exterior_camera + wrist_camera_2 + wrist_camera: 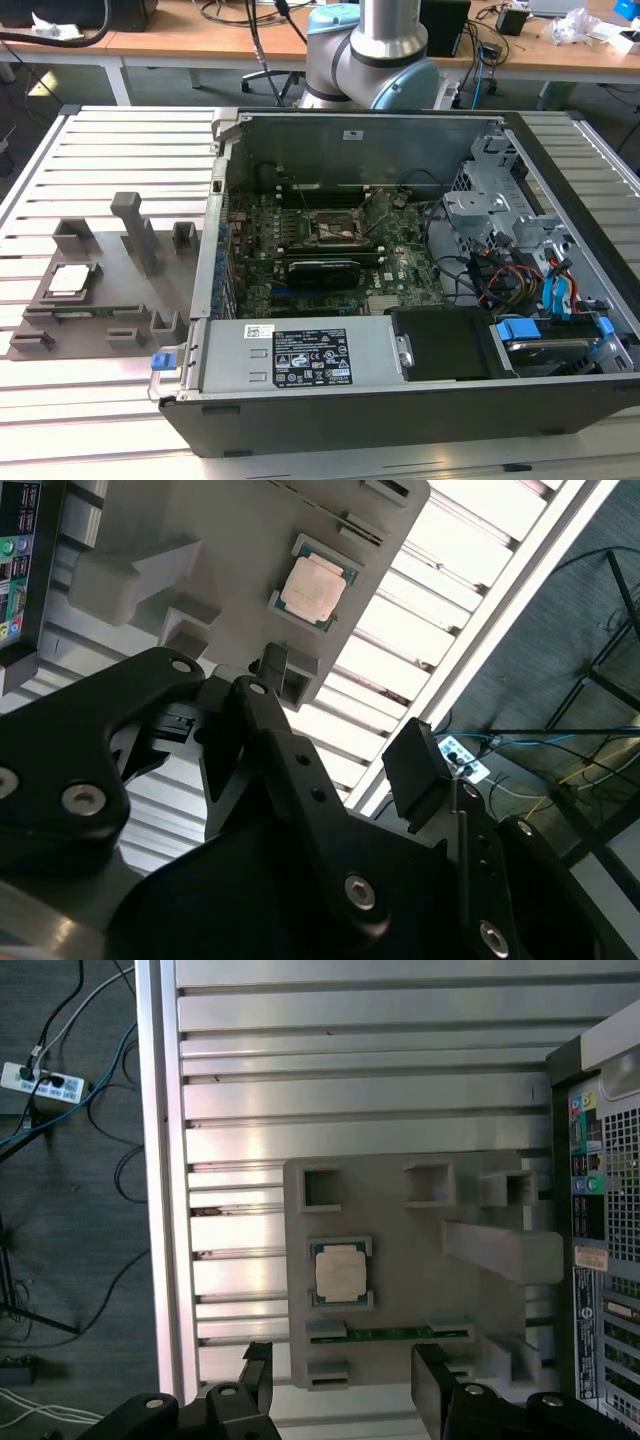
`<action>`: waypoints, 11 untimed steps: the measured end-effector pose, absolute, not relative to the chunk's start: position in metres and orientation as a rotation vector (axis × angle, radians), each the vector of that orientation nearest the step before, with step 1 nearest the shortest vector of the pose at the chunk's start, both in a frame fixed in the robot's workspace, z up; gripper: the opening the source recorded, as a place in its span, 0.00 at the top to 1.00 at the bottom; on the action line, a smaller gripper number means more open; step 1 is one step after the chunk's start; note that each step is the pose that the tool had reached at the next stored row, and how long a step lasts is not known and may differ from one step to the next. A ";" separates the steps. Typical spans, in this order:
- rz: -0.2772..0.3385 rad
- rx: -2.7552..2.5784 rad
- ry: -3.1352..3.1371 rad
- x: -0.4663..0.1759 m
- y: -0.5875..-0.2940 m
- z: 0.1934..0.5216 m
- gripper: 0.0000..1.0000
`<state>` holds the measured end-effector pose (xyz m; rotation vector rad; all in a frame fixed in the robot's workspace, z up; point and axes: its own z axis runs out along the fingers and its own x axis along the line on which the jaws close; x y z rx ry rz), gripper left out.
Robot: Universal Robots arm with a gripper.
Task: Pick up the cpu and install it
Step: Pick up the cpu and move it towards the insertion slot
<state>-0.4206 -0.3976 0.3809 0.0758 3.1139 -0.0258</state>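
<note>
CPU (68,280) rests silver face up in its nest on the grey holder (100,305). The holder lies on the slatted tabletop (110,130) near the edge at the exterior view's left, just beside the open computer case (400,425). The dark socket frame (335,228) sits on the board inside the case.

In the second wrist view, the claw (335,730) hangs clear above the holder (230,540). Its black fingers (415,770) are spread and grip nothing, and the CPU (315,583) lies untouched beyond them.

In the first wrist view, the CPU (340,1272) lies roughly in line with the gap between the two parted fingers (258,1370), on the side of the holder (410,1260) nearer the tabletop's outer edge. A slim green strip (390,1333) is slotted just beside it.

Done well, this approach likely wants the claw (345,1385) centred over the chip with its fingers squared to the chip's sides. It should then drop straight and take a light hold on the edges, sparing the nest's walls and the green strip.
</note>
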 end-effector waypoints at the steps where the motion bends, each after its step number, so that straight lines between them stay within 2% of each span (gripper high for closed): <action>1: -0.026 0.076 3.114 -0.421 -0.398 0.380 0.34; 11: -0.026 0.076 3.114 -0.421 -0.398 0.377 0.34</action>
